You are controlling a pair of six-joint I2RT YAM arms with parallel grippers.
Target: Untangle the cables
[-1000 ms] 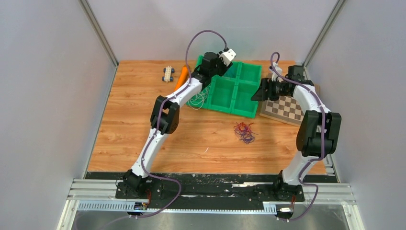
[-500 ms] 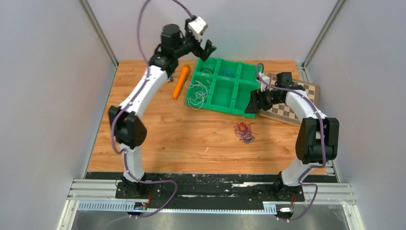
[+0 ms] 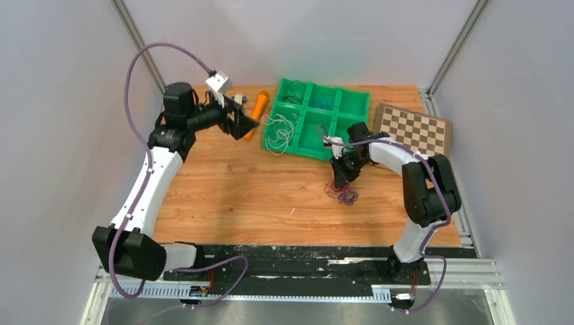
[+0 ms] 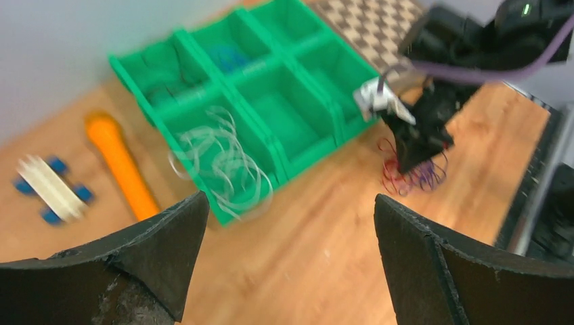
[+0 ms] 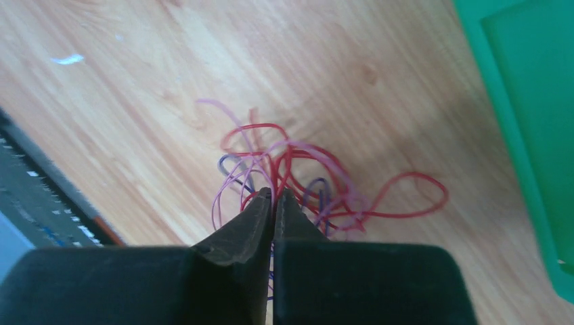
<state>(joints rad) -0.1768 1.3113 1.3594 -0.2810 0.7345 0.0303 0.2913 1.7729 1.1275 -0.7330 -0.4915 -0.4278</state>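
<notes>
A small clump of red, purple and blue cables (image 3: 346, 195) lies on the wooden table in front of the green tray (image 3: 355, 101). My right gripper (image 3: 338, 180) points down into it. In the right wrist view the right gripper (image 5: 273, 193) is shut, with thin strands of the clump (image 5: 338, 196) pinched between its tips. Loose white cables (image 3: 277, 132) hang over the tray's left edge. My left gripper (image 3: 245, 125) hovers left of them, open and empty. The left wrist view shows its fingers (image 4: 156, 250) wide apart, with the white cables (image 4: 223, 162) and the clump (image 4: 413, 177) beyond them.
An orange cylinder (image 3: 258, 108) and a small blue-wheeled toy (image 4: 51, 191) lie at the back left of the table. A checkerboard (image 3: 414, 128) sits to the right of the tray. Dark and blue strands lie in the tray's back compartments (image 3: 321, 101).
My left arm swung up and back to the left, away from the tray, and its gripper opened. My right gripper came down from beside the tray onto the clump and shut.
</notes>
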